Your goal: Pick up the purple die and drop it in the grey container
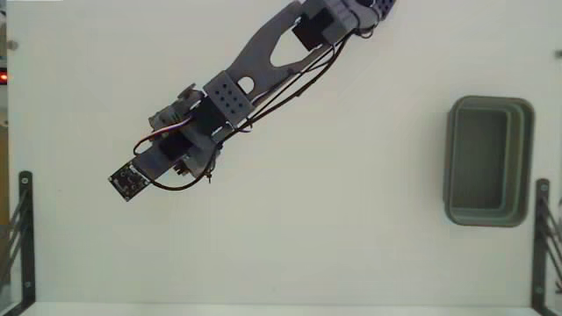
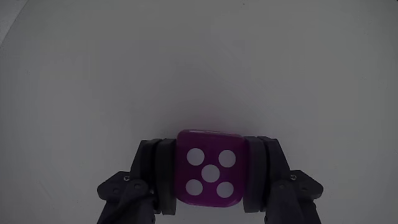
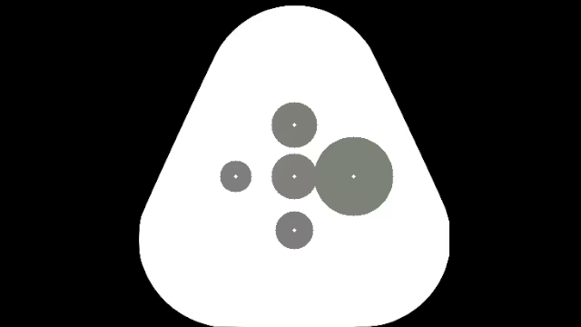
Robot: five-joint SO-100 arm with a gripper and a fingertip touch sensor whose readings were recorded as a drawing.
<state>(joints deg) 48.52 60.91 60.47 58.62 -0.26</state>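
In the wrist view the gripper [image 2: 209, 177] is clamped on the purple die [image 2: 209, 169], with one dark finger [image 2: 158, 174] pressed against its left side and the other against its right. The face turned toward the camera shows five white pips. Pale, bare table [image 2: 199, 62] fills the rest of that view beyond the die.

In the fixed view the arm [image 1: 233, 92] reaches in from the top edge and slants down toward the left. Its lower end carries a small black circuit board [image 1: 129, 182]. The die and the fingertips are hidden under the arm there, so only the wrist view shows the grip.

The grey container [image 1: 489, 161] sits on the white table [image 1: 334, 228] near the right edge of the fixed view, well apart from the arm, which is far to the container's left. Its inside looks empty. Dark metal brackets [image 1: 19, 230] stand at the lower left and lower right edges, the right one just below the container.
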